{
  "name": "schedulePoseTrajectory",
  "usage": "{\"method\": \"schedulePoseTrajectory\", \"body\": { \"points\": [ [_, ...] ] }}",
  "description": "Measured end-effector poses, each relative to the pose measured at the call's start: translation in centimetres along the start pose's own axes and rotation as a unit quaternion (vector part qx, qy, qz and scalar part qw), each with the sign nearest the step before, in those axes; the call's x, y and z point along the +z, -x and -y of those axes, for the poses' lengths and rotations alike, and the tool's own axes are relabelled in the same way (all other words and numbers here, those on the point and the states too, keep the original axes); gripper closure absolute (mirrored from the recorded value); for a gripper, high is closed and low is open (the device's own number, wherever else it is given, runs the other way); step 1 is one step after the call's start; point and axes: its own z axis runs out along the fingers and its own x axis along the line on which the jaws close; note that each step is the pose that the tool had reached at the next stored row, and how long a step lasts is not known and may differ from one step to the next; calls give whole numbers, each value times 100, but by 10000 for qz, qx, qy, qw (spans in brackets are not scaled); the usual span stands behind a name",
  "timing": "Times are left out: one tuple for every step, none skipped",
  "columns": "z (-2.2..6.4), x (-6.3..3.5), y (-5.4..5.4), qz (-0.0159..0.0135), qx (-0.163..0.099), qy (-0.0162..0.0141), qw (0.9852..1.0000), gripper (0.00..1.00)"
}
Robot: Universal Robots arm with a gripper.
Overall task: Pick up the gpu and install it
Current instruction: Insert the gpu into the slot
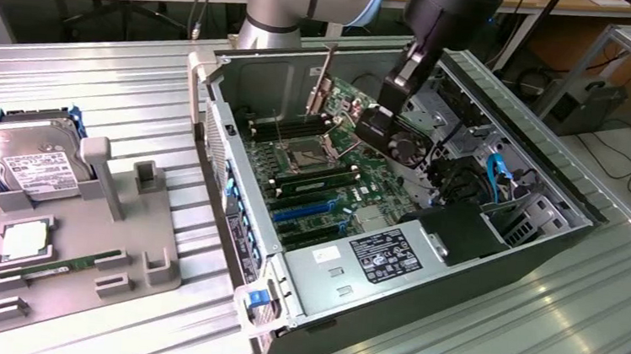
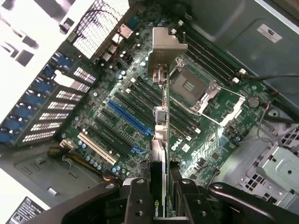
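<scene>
Counter (image 1: pixel 110 76): ribbed metal, with the open computer case (image 1: pixel 451 323) standing on it
Jaws: you have them pinching the gpu (image 1: pixel 399 141) near its middle
Gpu: held inside the case, over the motherboard (image 1: pixel 315 177)

White letters reading DELL stand on the green motherboard (image 2: pixel 174 145), and a green Nvidia logo sits on the gpu (image 2: pixel 160 140) near its clamped part.

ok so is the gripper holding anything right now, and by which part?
Yes: the gripper holds the gpu, clamped across its two faces near the middle of its length.
</scene>
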Motion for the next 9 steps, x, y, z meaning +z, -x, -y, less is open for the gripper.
{"method": "schedulePoseTrajectory", "body": {
  "points": [
    [0, 2, 0, -10, -141, -3, 9999, 74],
    [0, 4, 0, -17, -230, -5, 9997, 74],
    [0, 6, 0, -25, -342, -7, 9994, 74],
    [1, 7, 0, -32, -431, -10, 9991, 74],
    [1, 9, 0, -38, -521, -11, 9986, 74],
    [1, 12, 0, -48, -643, -14, 9979, 74],
    [1, 14, 0, -54, -735, -16, 9973, 74],
    [1, 18, 0, -64, -862, -19, 9963, 74],
    [2, 20, 0, -71, -960, -21, 9954, 74]
  ]
}}
